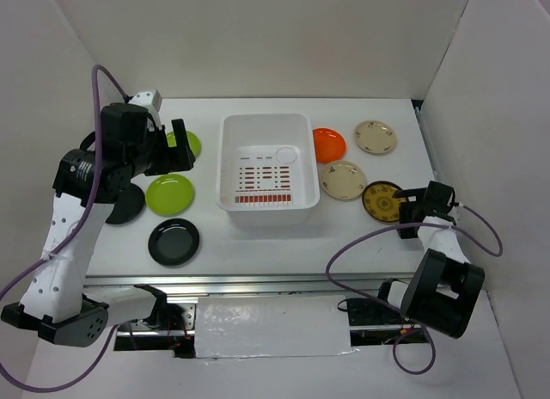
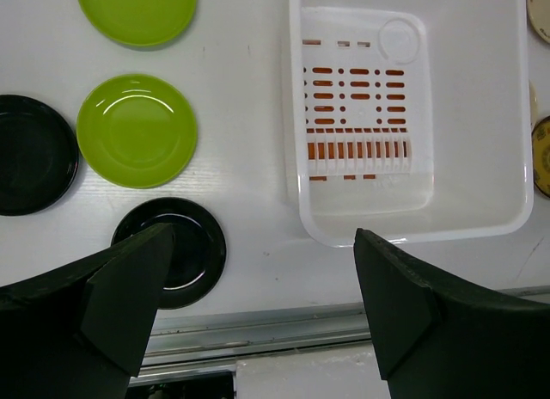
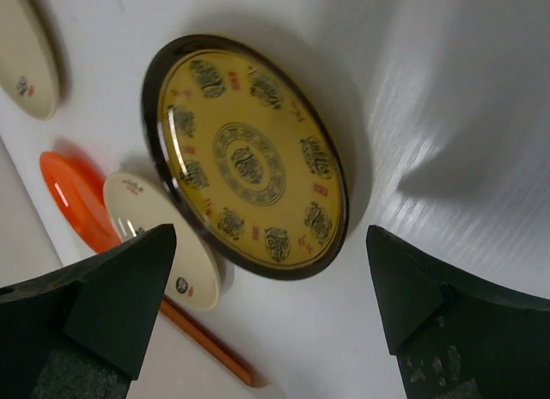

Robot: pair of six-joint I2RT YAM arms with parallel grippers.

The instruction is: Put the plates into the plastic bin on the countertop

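Observation:
The white plastic bin [image 1: 266, 167] [image 2: 412, 184] stands empty mid-countertop. Left of it lie two lime green plates [image 1: 169, 193] [image 2: 137, 131] [image 2: 137, 12] and two black plates [image 1: 174, 242] [image 2: 176, 248] [image 2: 30, 154]. To its right lie an orange plate [image 1: 328, 144] [image 3: 73, 197], two cream plates [image 1: 375, 137] [image 1: 343, 180] [image 3: 163, 236] and a patterned yellow-brown plate [image 1: 381, 201] [image 3: 249, 154]. My left gripper [image 1: 176, 148] [image 2: 262, 244] hangs open high above the left plates, holding nothing. My right gripper [image 1: 406, 217] [image 3: 271, 244] is open, low beside the patterned plate, apart from it.
A metal rail [image 1: 258, 283] runs along the countertop's front edge. White walls enclose the back and both sides. The left arm covers part of one black plate [image 1: 129, 203] and one green plate [image 1: 185, 144]. Purple cables loop near both arm bases.

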